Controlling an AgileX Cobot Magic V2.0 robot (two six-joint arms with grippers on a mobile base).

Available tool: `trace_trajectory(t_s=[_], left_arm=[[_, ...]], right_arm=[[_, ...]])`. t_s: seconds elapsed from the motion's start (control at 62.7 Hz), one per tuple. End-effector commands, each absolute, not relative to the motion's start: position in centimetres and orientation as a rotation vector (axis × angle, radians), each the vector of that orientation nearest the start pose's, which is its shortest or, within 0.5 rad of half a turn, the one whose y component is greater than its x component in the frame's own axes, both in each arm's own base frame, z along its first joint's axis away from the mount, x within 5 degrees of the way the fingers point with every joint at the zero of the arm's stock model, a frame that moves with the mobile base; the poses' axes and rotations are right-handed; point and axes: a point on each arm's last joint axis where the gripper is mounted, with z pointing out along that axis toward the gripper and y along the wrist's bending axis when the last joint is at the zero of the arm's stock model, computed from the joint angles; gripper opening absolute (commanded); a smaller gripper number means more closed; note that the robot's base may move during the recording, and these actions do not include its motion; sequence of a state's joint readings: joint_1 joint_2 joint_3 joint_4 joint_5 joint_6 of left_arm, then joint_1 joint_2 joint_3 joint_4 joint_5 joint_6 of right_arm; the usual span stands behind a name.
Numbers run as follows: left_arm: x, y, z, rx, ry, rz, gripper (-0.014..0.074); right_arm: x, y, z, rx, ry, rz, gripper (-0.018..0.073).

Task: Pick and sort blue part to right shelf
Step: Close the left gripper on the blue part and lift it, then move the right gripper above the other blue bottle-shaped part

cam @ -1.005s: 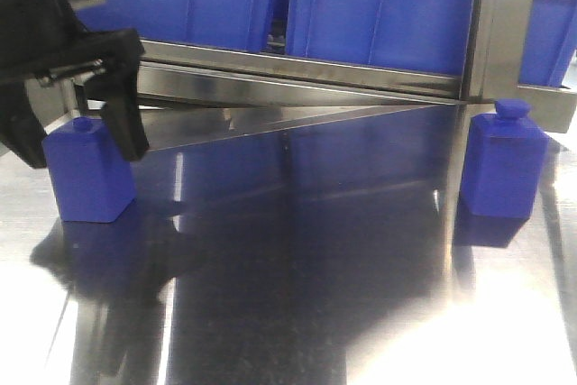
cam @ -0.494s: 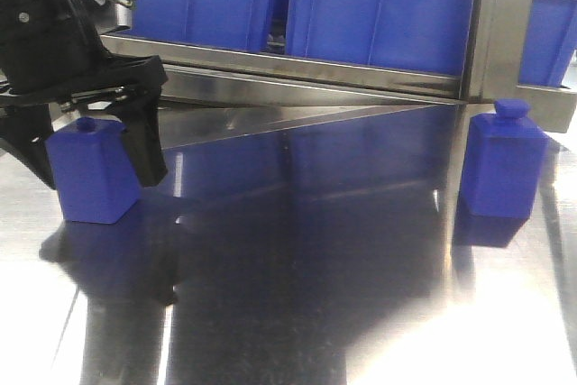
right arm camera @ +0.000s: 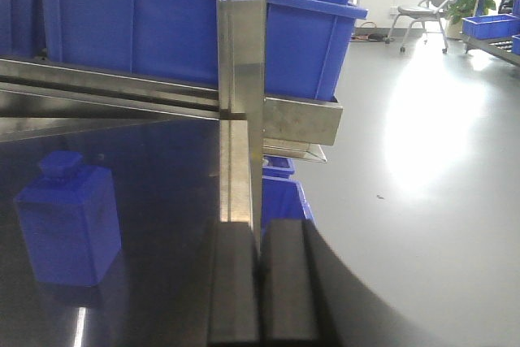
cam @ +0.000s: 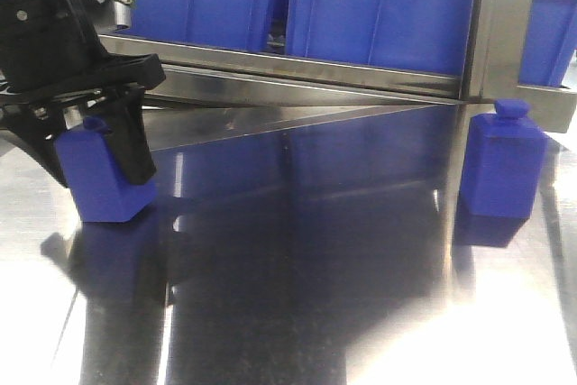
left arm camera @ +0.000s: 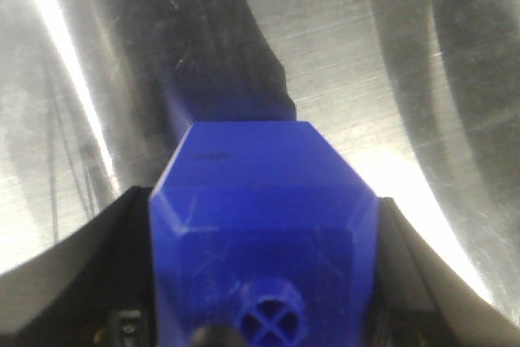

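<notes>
A blue bottle-shaped part (cam: 108, 197) stands tilted on the shiny steel table (cam: 297, 277) at the left. My left gripper (cam: 101, 176) is shut on it, one black finger on each side. In the left wrist view the part (left arm camera: 260, 176) fills the space between the fingers (left arm camera: 110, 270), its capped top toward the camera. A second blue part (cam: 503, 167) stands upright at the right, by the shelf post; it also shows in the right wrist view (right arm camera: 69, 221). My right gripper (right arm camera: 260, 235) is shut and empty, right of that part. The grey steel shelf (cam: 315, 74) holds blue bins (cam: 379, 6).
The shelf's upright post (right arm camera: 241, 79) stands straight ahead of my right gripper, with its front rail (right arm camera: 301, 119) to the left. Beyond the table edge is grey floor (right arm camera: 422, 168) with a chair (right arm camera: 426, 10) far back. More blue bins (right arm camera: 187, 30) sit on the rack.
My left gripper came down around the left blue part and closed on it. The part has tipped and shifted slightly to the right. The right part has not moved.
</notes>
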State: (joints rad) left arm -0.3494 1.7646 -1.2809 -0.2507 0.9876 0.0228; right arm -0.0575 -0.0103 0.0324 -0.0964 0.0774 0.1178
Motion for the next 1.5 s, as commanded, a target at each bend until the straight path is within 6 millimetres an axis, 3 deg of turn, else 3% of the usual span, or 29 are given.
trace_trajectory(t_s=[0.0, 0.223, 0.335, 0.447, 0.59, 0.797, 0.957, 1.132, 1.244, 1.387, 1.483], left_arm=[[31.9, -14.0, 25.2, 0.366, 2.889, -0.410, 0.0299], [31.8, -14.0, 26.9, 0.450, 2.888, -0.411, 0.0299], [31.0, -13.7, 29.4, 0.514, 2.771, -0.413, 0.0299], [29.4, -13.1, 33.2, 0.544, 2.601, -0.414, 0.0298], [25.9, -11.6, 38.1, 0.567, 2.372, -0.388, 0.0298], [19.7, -9.0, 41.9, 0.535, 2.110, -0.360, 0.0298], [14.9, -6.8, 42.6, 0.498, 1.937, -0.319, 0.0298], [11.0, -5.2, 41.8, 0.464, 1.817, -0.318, 0.0298], [9.6, -4.7, 41.0, 0.457, 1.792, -0.318, 0.0297], [8.7, -4.4, 40.2, 0.456, 1.785, -0.318, 0.0293], [8.6, -4.3, 40.3, 0.456, 1.783, -0.319, 0.0293]], right_arm=[[5.4, -0.3, 21.4, 0.043, 1.440, -0.040, 0.0032], [5.4, -0.3, 21.4, 0.043, 1.440, -0.040, 0.0032], [5.4, -0.3, 21.4, 0.046, 1.435, -0.035, 0.0032], [5.3, -0.3, 21.6, 0.067, 1.412, -0.009, 0.0032], [5.2, -0.3, 22.2, 0.090, 1.357, 0.022, 0.0032], [4.5, -0.3, 24.8, 0.108, 1.357, 0.039, 0.0032], [4.0, -0.2, 27.7, 0.101, 1.384, 0.051, 0.0035], [4.3, 0.1, 31.5, 0.058, 1.433, 0.117, 0.0041], [5.0, 0.5, 33.7, 0.011, 1.466, 0.185, 0.0158], [6.6, 1.6, 35.6, -0.088, 1.530, 0.288, 0.0459], [8.0, 2.7, 35.9, -0.158, 1.596, 0.345, 0.0571]])
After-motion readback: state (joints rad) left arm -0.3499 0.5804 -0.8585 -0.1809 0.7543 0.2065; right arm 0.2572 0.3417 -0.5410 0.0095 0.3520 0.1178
